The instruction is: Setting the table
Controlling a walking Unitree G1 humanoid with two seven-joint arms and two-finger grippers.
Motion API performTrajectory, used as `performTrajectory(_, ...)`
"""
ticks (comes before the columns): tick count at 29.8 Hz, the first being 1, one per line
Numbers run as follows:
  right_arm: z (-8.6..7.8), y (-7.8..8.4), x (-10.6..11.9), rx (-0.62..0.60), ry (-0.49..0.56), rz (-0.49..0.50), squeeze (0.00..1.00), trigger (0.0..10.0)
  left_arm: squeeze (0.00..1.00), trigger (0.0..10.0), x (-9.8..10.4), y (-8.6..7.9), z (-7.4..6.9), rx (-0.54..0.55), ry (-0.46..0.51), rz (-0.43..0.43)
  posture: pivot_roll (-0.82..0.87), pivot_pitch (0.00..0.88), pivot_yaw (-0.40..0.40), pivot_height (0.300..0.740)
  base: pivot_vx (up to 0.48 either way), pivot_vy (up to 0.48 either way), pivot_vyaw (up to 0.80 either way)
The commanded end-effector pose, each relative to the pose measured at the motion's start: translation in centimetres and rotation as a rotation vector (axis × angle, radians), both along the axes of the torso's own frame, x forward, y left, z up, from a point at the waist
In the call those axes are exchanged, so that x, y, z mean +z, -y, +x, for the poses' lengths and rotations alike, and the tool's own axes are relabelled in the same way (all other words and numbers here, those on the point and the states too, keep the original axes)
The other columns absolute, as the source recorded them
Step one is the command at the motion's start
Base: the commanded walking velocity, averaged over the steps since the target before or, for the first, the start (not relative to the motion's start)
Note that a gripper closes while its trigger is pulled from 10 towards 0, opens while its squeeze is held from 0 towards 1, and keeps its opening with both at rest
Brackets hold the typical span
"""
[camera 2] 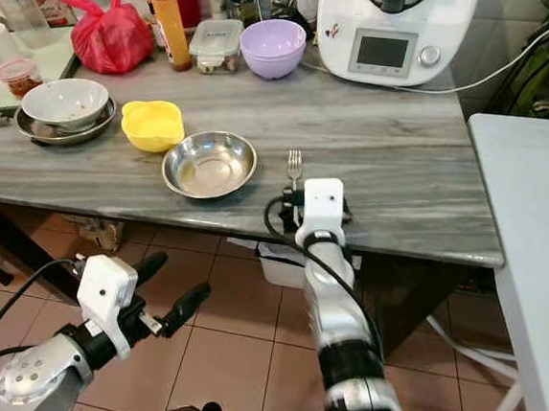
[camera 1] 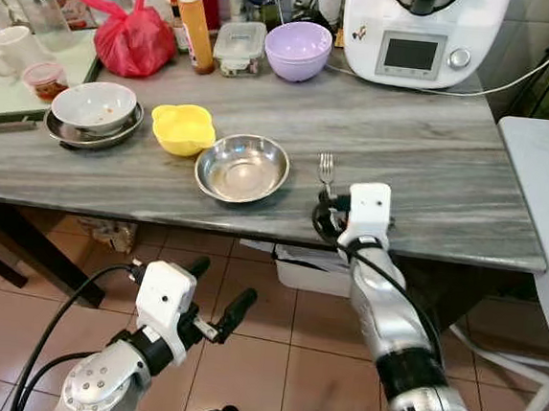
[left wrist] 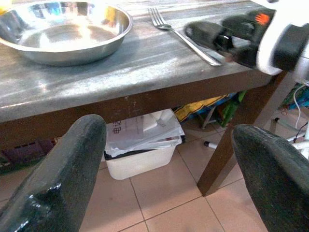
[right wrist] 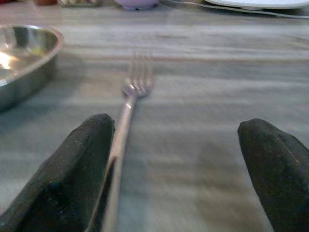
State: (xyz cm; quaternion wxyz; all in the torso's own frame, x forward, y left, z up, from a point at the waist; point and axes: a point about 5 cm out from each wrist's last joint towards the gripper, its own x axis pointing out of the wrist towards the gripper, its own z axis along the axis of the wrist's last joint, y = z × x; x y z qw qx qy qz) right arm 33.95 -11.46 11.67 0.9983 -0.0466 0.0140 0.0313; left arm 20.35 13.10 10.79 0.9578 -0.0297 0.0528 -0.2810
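A silver fork [camera 1: 327, 170] lies on the grey stone table [camera 1: 431, 171], tines pointing away from me, just right of an empty steel bowl [camera 1: 242, 167]. My right gripper [camera 1: 331, 209] rests low over the table's front edge at the fork's handle end. In the right wrist view it is open [right wrist: 178, 140], and the fork [right wrist: 130, 96] runs along the inside of one finger [right wrist: 72, 179]. My left gripper [camera 1: 221, 292] hangs open out from the table edge, in front of the bowl, holding nothing.
Left of the steel bowl sit a yellow bowl [camera 1: 183, 127] and a white bowl on a steel plate [camera 1: 94, 106]. A red bag [camera 1: 134, 35], sauce bottle [camera 1: 196, 26], purple bowl [camera 1: 299, 50] and white kitchen machine [camera 1: 420, 31] line the back. A white side table [camera 1: 547, 172] stands right.
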Motion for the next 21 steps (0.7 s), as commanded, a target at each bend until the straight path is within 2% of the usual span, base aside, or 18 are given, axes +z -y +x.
performTrajectory(1,-0.4,0.0,0.6,0.009,0.009,-0.016,1.0,10.0,0.0,10.0,0.0,-0.4,-0.1,0.013,0.002,0.014,-0.01,0.144,0.094,0.74,0.0,0.0,0.0)
performTrajectory(10,-1.6,1.2,0.5,-0.037,-0.045,-0.016,1.0,10.0,0.0,10.0,-0.1,-0.4,-0.1,0.008,-0.001,0.013,-0.01,0.153,0.097,0.74,0.0,0.0,0.0)
performTrajectory(21,-2.8,0.9,-0.2,-0.012,-0.158,-0.018,1.0,10.0,0.0,10.0,-0.3,-0.4,-0.4,0.008,-0.012,0.015,-0.01,0.157,0.096,0.74,0.0,0.0,0.0)
